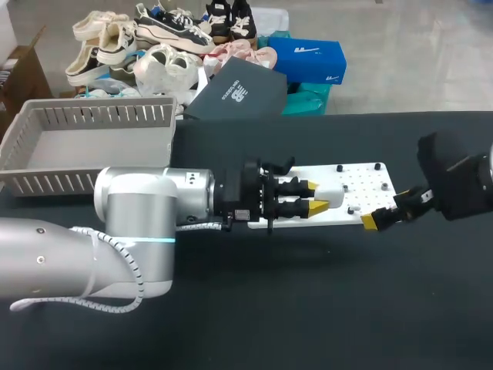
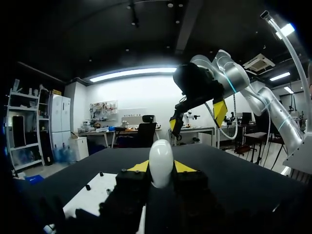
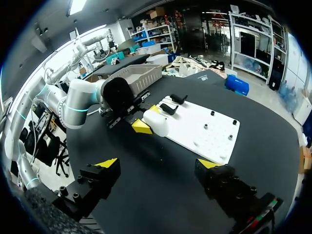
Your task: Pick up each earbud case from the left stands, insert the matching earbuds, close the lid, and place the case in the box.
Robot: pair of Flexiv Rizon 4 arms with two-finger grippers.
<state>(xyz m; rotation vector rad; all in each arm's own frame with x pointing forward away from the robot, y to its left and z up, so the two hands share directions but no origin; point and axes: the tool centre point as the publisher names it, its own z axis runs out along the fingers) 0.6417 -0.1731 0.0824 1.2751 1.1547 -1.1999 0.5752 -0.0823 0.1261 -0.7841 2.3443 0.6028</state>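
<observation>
No readable text on the desk (image 1: 323, 308)
The white board (image 1: 370, 179) at centre right of the frame, the white case (image 1: 331, 191) beside it and the grey box (image 1: 85, 142) at upper left show no legible marks

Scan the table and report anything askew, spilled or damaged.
Nothing stands out. The smooth white earbud case sits squarely in the left gripper, lid shut, at the white perforated board. The right gripper hangs open beside the board, and the grey slatted plastic box stands level.
</observation>
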